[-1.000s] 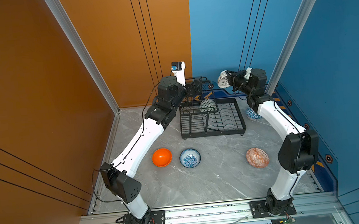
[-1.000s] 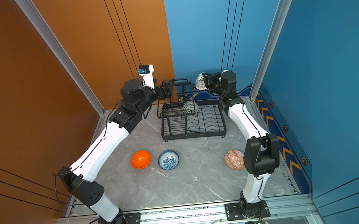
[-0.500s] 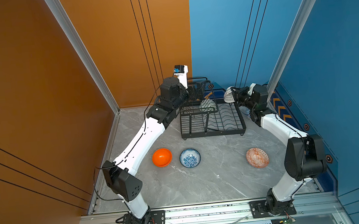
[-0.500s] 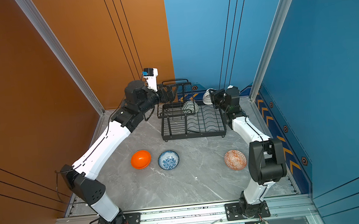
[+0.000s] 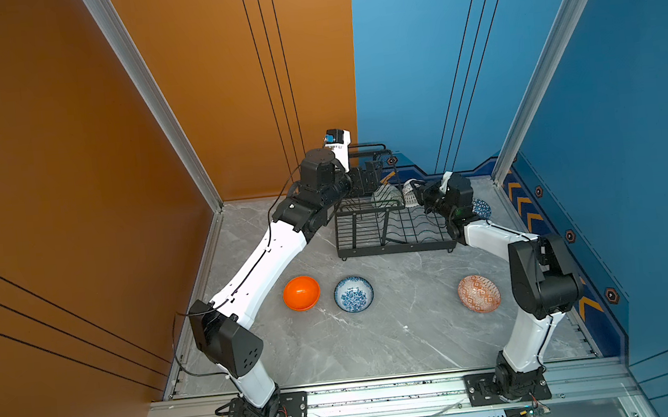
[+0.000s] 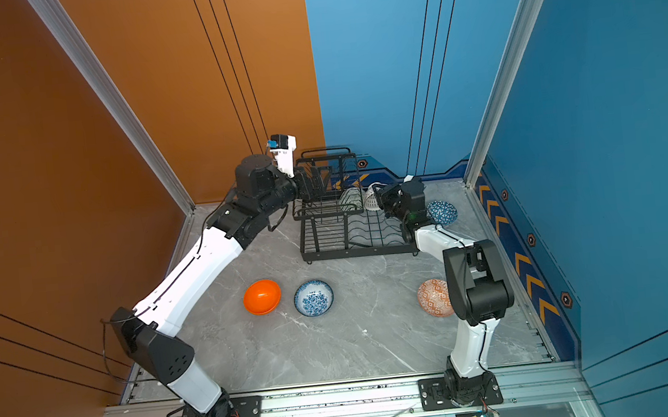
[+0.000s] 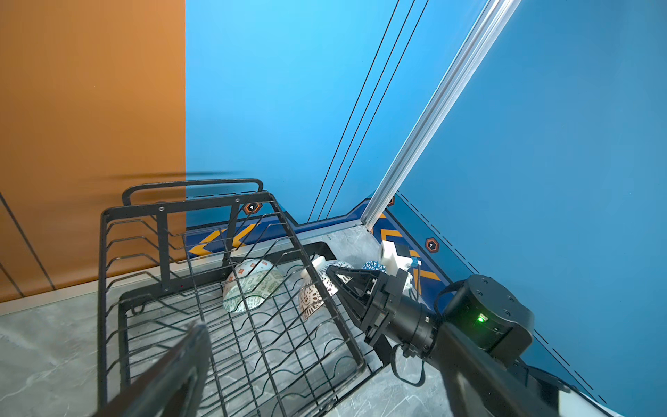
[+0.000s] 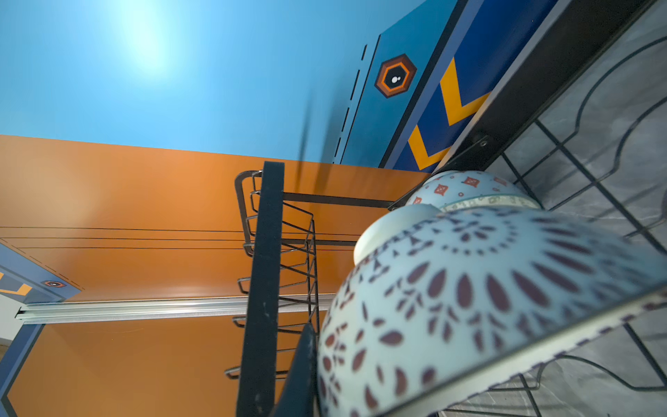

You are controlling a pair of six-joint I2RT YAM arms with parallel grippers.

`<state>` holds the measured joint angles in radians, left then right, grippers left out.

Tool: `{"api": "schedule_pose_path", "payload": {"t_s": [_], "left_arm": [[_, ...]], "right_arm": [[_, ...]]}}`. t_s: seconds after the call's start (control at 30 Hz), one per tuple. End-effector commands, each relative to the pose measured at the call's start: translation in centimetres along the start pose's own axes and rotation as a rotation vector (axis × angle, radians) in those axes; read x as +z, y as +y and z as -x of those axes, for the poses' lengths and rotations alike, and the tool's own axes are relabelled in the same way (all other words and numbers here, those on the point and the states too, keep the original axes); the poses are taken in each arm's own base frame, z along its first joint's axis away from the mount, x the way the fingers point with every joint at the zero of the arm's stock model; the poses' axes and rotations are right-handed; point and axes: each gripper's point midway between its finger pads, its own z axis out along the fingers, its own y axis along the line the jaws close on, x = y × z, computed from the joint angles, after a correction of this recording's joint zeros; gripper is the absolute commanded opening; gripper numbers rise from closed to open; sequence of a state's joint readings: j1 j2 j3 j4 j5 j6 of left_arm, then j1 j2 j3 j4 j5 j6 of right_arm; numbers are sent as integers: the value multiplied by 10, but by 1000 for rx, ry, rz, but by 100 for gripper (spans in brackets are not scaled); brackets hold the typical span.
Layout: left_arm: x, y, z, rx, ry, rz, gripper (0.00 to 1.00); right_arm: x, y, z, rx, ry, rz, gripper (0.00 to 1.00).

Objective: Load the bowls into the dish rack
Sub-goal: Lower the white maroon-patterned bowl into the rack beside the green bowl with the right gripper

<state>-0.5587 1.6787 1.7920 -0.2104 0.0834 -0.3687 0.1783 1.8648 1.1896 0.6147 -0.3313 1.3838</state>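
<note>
Placement step: right gripper [image 7: 330, 272] clenched on the rim of a white dark-lattice ceramic bowl [image 7: 313, 299], low over the black wire dish rack [image 5: 394, 248], pale-green patterned bowl [image 7: 252, 285] just beyond its fingertips. Next, seat it between wires and let go. Left gripper [image 5: 367, 175] gapes, empty.

I see a plain glossy orange round bowl [image 5: 301, 293], a blue-floral white round bowl [image 5: 353, 294], an orange-red geometric round bowl [image 5: 479, 293], and a dark-lattice white round bowl [image 8: 469, 307].
</note>
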Motion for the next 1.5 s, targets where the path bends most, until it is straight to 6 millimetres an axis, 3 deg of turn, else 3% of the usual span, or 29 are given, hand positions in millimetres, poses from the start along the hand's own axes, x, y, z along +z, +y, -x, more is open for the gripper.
{"api": "schedule_pose_path", "payload": {"t_s": [0.0, 0.33, 0.63, 1.47], "left_arm": [[-18, 0, 9, -18, -17, -7, 98], [-24, 10, 8, -31, 0, 14, 98], [-30, 14, 9, -29, 3, 30, 98], [-26, 23, 11, -33, 11, 39, 98]], "right_arm": [[5, 28, -2, -55, -31, 107, 0], [37, 5, -28, -35, 4, 113, 0], [62, -17, -38, -14, 20, 102, 0], [89, -44, -53, 23, 30, 87, 0]]}}
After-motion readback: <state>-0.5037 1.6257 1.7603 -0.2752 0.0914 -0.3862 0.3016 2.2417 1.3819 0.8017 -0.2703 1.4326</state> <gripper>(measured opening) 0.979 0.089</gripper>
